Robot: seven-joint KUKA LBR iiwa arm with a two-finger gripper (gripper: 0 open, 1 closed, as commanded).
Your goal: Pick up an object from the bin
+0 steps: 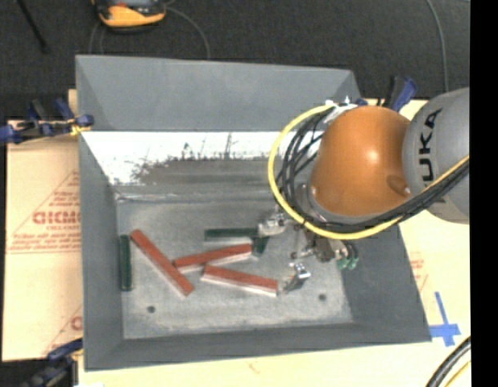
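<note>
Orange cover (358,161) on the wrist, ringed by cables (275,164), hangs over the right half of the bin (233,103), with the arm reaching in from the right and pointing down. Below it the gripper (283,252) is low near the floor, fingers spread wide and holding nothing. One fingertip (271,226) is at the right end of a dark green stick (230,234), the other at the right end of the lowest red-brown stick (239,280). Another red-brown stick (213,258) lies between those two.
</note>
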